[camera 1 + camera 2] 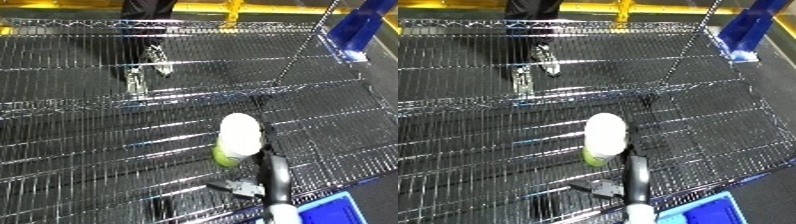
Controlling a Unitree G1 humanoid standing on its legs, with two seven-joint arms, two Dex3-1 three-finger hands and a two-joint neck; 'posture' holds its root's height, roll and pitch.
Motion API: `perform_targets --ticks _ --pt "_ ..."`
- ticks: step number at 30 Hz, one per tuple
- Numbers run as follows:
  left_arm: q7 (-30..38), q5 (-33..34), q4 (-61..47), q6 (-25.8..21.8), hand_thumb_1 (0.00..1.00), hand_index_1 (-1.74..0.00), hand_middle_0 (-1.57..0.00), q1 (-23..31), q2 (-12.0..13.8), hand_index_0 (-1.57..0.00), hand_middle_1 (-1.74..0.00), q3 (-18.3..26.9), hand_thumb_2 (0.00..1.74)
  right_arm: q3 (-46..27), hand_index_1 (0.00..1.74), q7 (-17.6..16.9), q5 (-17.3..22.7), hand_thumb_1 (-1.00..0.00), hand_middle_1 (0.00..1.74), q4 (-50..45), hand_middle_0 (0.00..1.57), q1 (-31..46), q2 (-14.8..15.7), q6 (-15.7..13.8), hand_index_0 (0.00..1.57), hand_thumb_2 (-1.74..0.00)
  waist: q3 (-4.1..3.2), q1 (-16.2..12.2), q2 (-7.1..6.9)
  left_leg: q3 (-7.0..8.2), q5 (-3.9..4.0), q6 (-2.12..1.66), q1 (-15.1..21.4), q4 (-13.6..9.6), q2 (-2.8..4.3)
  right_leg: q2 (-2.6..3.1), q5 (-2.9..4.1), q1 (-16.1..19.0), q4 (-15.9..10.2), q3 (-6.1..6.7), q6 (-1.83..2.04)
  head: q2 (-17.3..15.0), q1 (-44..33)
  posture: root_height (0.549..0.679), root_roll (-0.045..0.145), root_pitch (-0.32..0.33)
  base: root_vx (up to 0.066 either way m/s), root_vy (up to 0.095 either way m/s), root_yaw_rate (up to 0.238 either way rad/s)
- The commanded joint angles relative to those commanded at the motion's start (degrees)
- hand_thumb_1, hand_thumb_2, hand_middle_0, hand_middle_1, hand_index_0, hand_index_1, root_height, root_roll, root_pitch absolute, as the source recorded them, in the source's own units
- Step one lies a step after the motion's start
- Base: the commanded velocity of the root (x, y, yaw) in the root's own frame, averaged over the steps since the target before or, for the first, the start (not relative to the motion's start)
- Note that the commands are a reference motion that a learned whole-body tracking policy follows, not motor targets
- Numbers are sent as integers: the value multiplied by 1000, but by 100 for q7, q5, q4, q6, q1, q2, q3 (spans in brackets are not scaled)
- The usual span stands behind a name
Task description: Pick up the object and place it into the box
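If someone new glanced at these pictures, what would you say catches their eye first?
A white and yellow-green cylindrical container lies on the wire-mesh shelf, near its front centre. The robot's black right hand reaches up from the lower edge beside it, fingers straight. A blue bin corner shows at the lower right.

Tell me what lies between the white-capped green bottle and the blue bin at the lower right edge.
The robot's black right hand, by the white-capped green bottle, lies between it and the blue bin; otherwise only bare wire mesh shelf. The left eye view shows it best.

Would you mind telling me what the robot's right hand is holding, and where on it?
Nothing yet: the right hand sits just below the bottle, apparently not gripping it.
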Motion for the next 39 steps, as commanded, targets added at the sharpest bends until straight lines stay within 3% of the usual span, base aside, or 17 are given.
perform_targets --ticks 1,8,15,21,29,39 --pt "6 -2 -15 3 1000 -1740 -1570 -1 -5 -1570 -1740 -9 1740 12 0 1 3 0 0 28 0 -36 -9 3 0 0 0 5 9 -4 -3 3 -32 13 -6 1 -5 -33 16 4 -1 25 -6 612 38 269 -9 7 11" --pt "26 -20 -104 -40 1000 -1740 -1570 10 -1 -1570 -1740 -46 1740 70 609 -30 133 -350 609 174 549 -220 -67 -117 549 -609 0 44 64 -29 3 31 -188 58 -38 3 -24 -192 83 13 -13 128 -15 610 38 286 -20 -1 6" --pt "9 -75 -119 -49 1000 -1740 -1570 -1 6 -1570 -1740 -46 1740 36 1218 -116 201 -700 1218 302 1099 -336 -83 -186 1099 -1218 0 36 90 -22 -8 20 -242 112 -36 3 -36 -243 132 12 -25 149 -31 608 39 288 -22 4 -8" --pt "-18 -109 -121 -69 1000 -1740 -1570 1 -7 -1570 -1740 -58 1740 -27 1740 -183 173 -1000 1740 273 1570 -329 -104 -203 1570 -1740 0 16 78 -26 27 22 -211 47 -23 27 -11 -232 90 11 -30 200 -84 610 39 289 -35 0 -22" --pt "-32 -131 -91 -133 1000 -1740 -1570 -10 -12 -1570 -1740 -80 1740 -27 1740 -181 118 -1000 1740 263 1570 -291 -90 -232 1570 -1740 0 -10 45 -39 97 3 -46 -131 2 57 39 -82 -66 0 -37 211 -131 614 38 280 -50 -3 -21" --pt "-41 -172 131 -261 1000 -1740 -1570 -38 -61 -1570 -1740 -19 1740 -127 1740 -113 88 -1000 1740 -237 1570 0 -16 -274 1570 -1740 0 -146 -92 -72 258 -52 577 -681 72 114 109 517 -526 9 -31 -28 -437 628 41 242 -69 17 -49"
